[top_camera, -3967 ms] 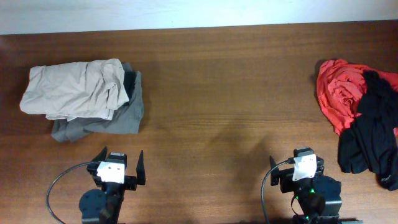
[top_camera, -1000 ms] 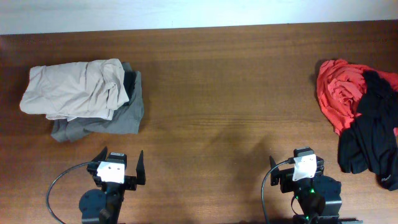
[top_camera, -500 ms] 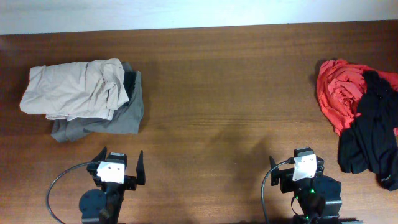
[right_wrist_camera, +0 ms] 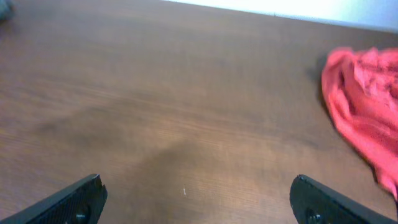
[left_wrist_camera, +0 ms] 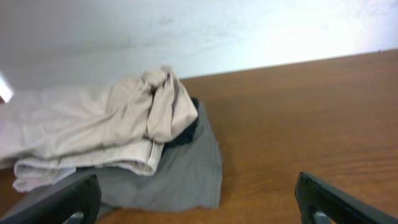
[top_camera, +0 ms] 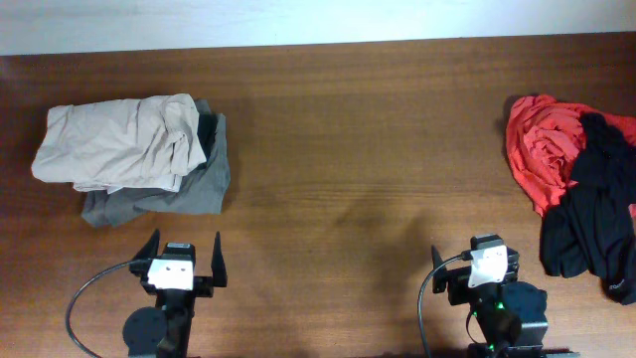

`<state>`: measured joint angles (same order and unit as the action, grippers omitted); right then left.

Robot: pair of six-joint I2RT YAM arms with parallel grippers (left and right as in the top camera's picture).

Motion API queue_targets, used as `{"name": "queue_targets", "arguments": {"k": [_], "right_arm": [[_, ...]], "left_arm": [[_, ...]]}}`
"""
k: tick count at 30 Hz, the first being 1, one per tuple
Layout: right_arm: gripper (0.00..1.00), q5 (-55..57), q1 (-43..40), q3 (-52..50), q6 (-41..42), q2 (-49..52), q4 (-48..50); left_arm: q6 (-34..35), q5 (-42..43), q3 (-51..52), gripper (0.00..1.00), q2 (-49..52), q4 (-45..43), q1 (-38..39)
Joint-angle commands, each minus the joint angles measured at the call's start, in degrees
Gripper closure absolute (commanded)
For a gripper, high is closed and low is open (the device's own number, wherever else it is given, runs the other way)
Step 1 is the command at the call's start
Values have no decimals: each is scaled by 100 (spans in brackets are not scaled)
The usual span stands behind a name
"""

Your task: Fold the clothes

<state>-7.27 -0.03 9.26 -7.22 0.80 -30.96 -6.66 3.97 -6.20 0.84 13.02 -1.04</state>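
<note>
A folded beige garment [top_camera: 114, 142] lies on a grey one [top_camera: 164, 191] at the table's left. A crumpled red garment [top_camera: 542, 149] and a crumpled black shirt [top_camera: 596, 214] lie at the right edge; no logo shows on the shirt. My left gripper [top_camera: 184, 257] is open and empty near the front edge, just in front of the grey garment [left_wrist_camera: 180, 174] and the beige one [left_wrist_camera: 93, 134]. My right gripper [top_camera: 477, 257] is open and empty near the front edge, left of the black shirt. The right wrist view shows the red garment [right_wrist_camera: 367, 99] far right.
The brown wooden table [top_camera: 368, 149] runs to a white wall at the back. Bare wood lies between the two clothes piles. The black shirt reaches the table's right edge.
My left gripper has shifted slightly to the left. The clothes and the right gripper have not moved.
</note>
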Motion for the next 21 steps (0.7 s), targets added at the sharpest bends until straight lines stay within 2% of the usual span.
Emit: {"name": "queue_targets", "arguments": {"k": [1,4,7,11,16,21], "right_arm": [[1,-841,-35,-22,70,-44,144],[1,-1543,-35,-22,70,-44,275],[1,-2061,-35,-22,72,-44,518],[1,-2201,-37,-20,326,-44,1185],[1,-2208,-37,-20,354,-44,1333],[1,-2050,-37,127,1357,-33,1331]], "left_arm": [[-111,551,17,1,-44,-15,15],[-109,1073,17,1,-44,-50,15],[37,1132,0,1,-44,-170,15],[343,1132,-269,1,28,-162,15],[343,1130,-625,0,313,-144,15],[343,1130,-1176,1,645,-13,15]]}}
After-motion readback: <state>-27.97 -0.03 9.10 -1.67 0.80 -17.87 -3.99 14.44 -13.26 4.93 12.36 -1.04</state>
